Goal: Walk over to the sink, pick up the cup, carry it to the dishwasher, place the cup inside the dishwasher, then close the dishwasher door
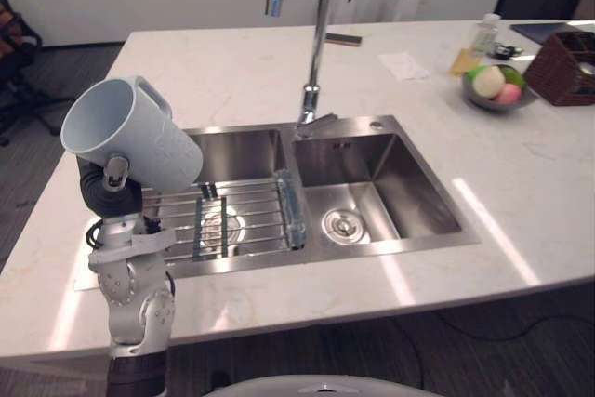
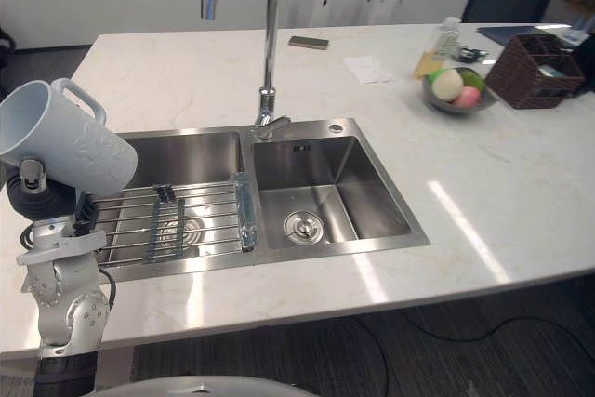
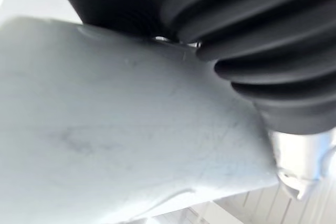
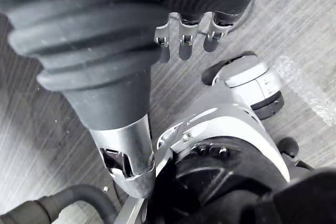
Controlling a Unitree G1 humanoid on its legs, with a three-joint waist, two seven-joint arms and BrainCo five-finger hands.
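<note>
The left hand (image 1: 110, 188) grasps the tilted pale cup (image 1: 130, 132), thumb against its side, raised above the left corner of the steel sink (image 1: 372, 125) – mouth turned up and away. A wire rack (image 1: 232, 216) lies in the left basin. On the countertop (image 1: 232, 72), a grey bowl (image 1: 483, 99) holds fruit (image 1: 490, 81) beside a woven basket (image 1: 558, 72). The right hand (image 4: 182, 43) hangs over the floor – fingers relaxed.

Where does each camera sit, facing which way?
Left eye: head, looking down at sink; left hand holds cup up.
Right eye: head, just beside it; same sink, hand, cup.
Left wrist: left arm, pressed close to cup's side.
Right wrist: right arm, past open right hand down at floor.
Shared: eyes and left wrist all see the cup.
</note>
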